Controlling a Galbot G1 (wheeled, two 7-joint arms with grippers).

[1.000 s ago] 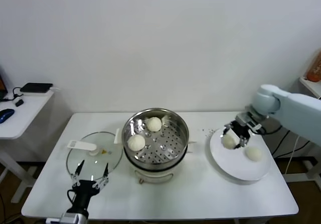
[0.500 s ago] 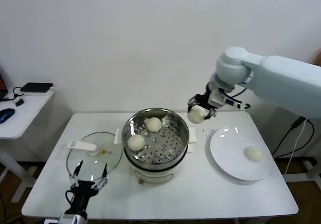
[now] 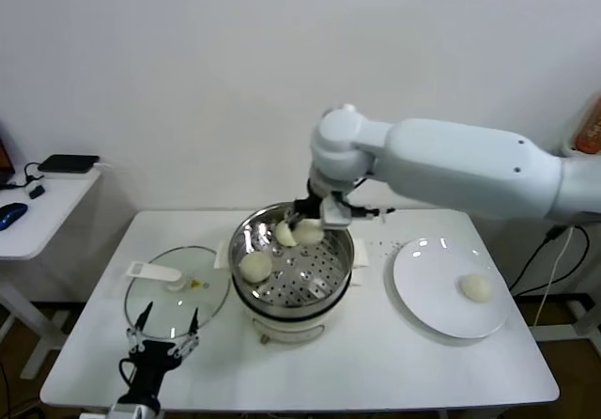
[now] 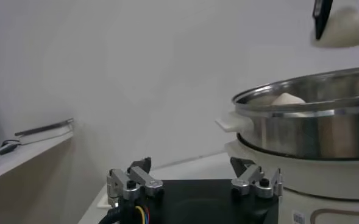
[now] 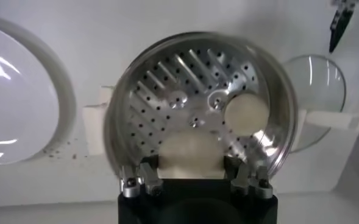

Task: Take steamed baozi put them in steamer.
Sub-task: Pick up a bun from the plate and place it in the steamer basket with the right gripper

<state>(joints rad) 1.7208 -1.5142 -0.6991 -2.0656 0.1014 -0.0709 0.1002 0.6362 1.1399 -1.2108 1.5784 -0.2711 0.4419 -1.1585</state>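
My right gripper [image 3: 307,228] is shut on a cream-white baozi [image 3: 309,233] and holds it just above the back of the shiny steel steamer [image 3: 305,280]. In the right wrist view the held baozi [image 5: 190,152] sits between the jaws of the right gripper [image 5: 191,175], over the perforated bottom of the steamer [image 5: 161,91]. Two baozi lie in the steamer, one at the front left [image 3: 254,267] and one at the back [image 3: 284,235], partly hidden by the held one. One baozi [image 3: 476,288] lies on the white plate [image 3: 437,311]. My left gripper [image 3: 161,331] is open and empty near the table's front left.
A flat glass lid [image 3: 177,297] with a white handle lies left of the steamer, just behind the left gripper. The steamer sits on a white pot base [image 4: 277,173]. A side table [image 3: 38,208] with dark devices stands at the far left.
The right arm lifted a baozi off the plate and carried it left, from beside the steamer's right rim to over its back. The left arm stayed still.
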